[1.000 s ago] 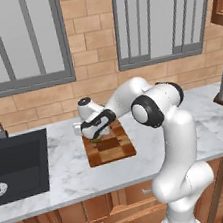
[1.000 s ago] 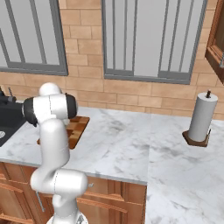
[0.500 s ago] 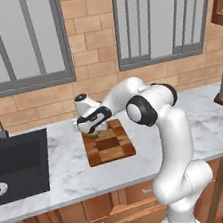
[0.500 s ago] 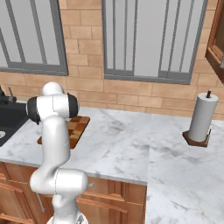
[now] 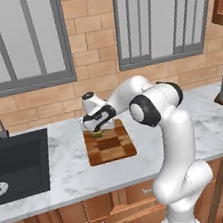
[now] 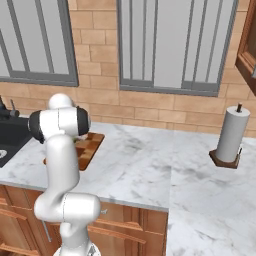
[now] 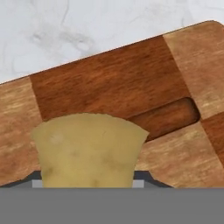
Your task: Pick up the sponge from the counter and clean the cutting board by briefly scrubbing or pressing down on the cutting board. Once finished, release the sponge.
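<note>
White marble bench [image 5: 66,166] with grey veins carries the flat checkered wooden cutting board [image 5: 110,147], just right of the black sink [image 5: 15,163]. At the board's far end the tool [image 5: 97,131] pinches the sponge [image 7: 87,151], a soft yellow-tan block, against the wood.

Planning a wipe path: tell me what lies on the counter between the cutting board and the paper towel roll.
Nothing: in the right base view, bare marble counter runs from the cutting board to the paper towel roll.
</note>
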